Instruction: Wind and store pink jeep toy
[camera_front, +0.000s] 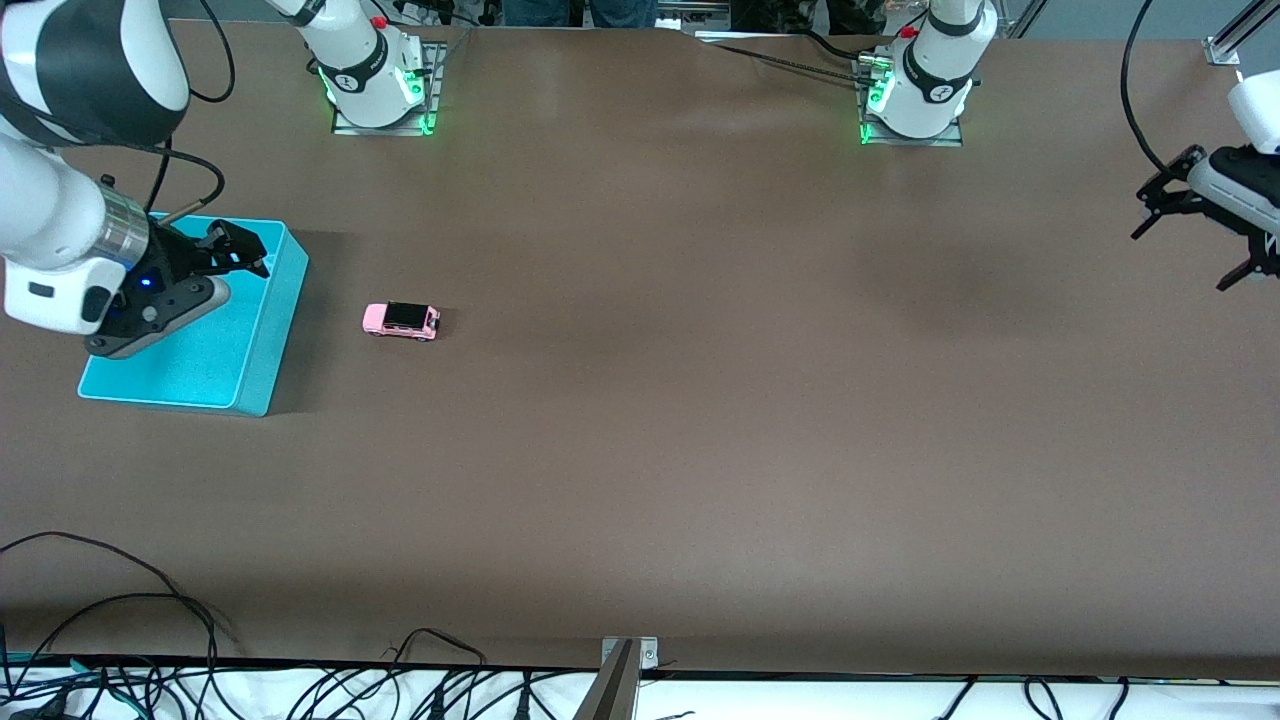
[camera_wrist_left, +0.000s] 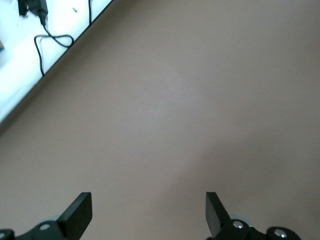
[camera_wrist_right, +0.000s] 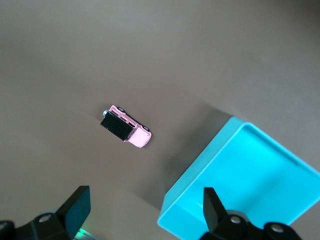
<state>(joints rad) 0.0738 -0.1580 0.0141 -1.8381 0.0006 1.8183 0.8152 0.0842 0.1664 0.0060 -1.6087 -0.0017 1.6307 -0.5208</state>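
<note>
Toward the right arm's end of the brown table (camera_front: 700, 400), a tiny boxy pink jeep toy (camera_front: 401, 320) w/ black roof & small dark wheels sits on all four wheels, alone on the bare top. It's just beside a turquoise rectangular plastic bin (camera_front: 270, 330), apart from it, not touching, on the bin's side toward the left arm's end. In the right wrist view the jeep (camera_wrist_right: 125, 129) lies off the middle of the bin's side.

Right gripper (camera_front: 238, 251) hangs over the bin, fingers (camera_wrist_right: 214, 205) spread wide, nothing between them.

Left gripper (camera_front: 1195, 240) hovers over the table top at the left arm's end, well apart from jeep & bin; fingers (camera_wrist_left: 215, 212) wide apart too, holding nothing, only bare table under it.
</note>
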